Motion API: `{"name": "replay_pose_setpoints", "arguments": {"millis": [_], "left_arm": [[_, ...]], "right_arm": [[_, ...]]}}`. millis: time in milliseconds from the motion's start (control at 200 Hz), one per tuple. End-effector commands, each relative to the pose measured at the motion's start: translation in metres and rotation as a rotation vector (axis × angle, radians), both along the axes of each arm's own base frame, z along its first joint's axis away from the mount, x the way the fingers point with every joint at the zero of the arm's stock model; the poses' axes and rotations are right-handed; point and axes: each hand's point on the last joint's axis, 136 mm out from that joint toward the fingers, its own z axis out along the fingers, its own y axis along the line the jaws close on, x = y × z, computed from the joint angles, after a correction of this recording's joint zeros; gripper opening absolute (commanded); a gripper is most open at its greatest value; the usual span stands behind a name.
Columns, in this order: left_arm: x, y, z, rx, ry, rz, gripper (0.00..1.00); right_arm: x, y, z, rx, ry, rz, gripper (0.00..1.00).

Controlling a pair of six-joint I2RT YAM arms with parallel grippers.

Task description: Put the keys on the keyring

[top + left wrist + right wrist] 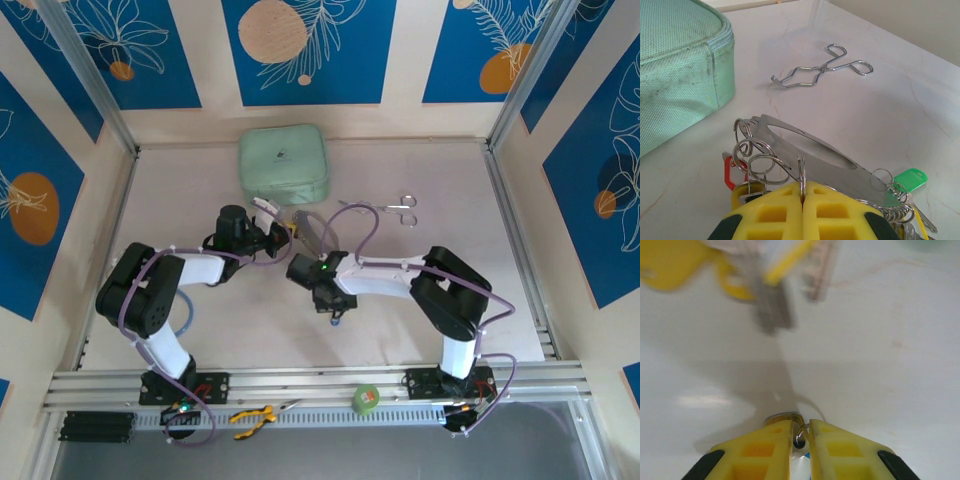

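My left gripper (802,192) (272,236) is shut on the keyring (801,172), whose thin wire stands edge-on between the yellow pads. Small split rings (757,160), a red tag (730,172), a green tag (911,179) and a flat silvery plate (805,145) hang around it. My right gripper (800,432) (335,312) sits just right of it, its jaws narrowed onto a key (799,437): the brassy head and small ring lie between the fingers, with a bit of blue below. Blurred keys and yellow tags (770,295) hang above.
A mint-green pouch (284,165) (675,65) lies at the back of the table. Silver forceps (385,210) (822,70) rest to its right. A green tape roll (367,398) and yellow-handled pliers (255,415) sit on the front rail.
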Motion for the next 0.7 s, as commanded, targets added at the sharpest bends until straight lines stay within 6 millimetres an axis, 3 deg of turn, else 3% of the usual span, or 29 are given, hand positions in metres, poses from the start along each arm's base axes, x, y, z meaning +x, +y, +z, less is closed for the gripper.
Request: {"name": "replay_pose_setpoints", "arguments": {"millis": [0,160,320,470,615,695], "left_arm": [[-0.002,-0.008,0.017,-0.005,-0.056,-0.032,0.0],[-0.003,-0.008,0.018,-0.004,-0.057,-0.035,0.0],[-0.007,-0.01,0.018,0.0,-0.06,-0.044,0.0],[-0.011,-0.011,0.019,0.005,-0.06,-0.056,0.0],[-0.015,-0.011,0.02,0.019,-0.064,-0.069,0.0],[-0.017,-0.011,0.019,0.029,-0.066,-0.074,0.0]], "right_arm": [[-0.009,-0.046,0.006,-0.097,0.019,-0.037,0.17],[-0.012,-0.067,0.019,-0.083,0.012,-0.056,0.24],[-0.012,-0.074,0.028,-0.04,0.005,-0.099,0.45],[-0.007,-0.067,0.025,0.063,-0.015,-0.01,0.45],[0.008,-0.047,0.052,0.276,-0.153,0.268,0.43],[0.012,-0.049,0.068,0.378,-0.176,0.326,0.43]]}}
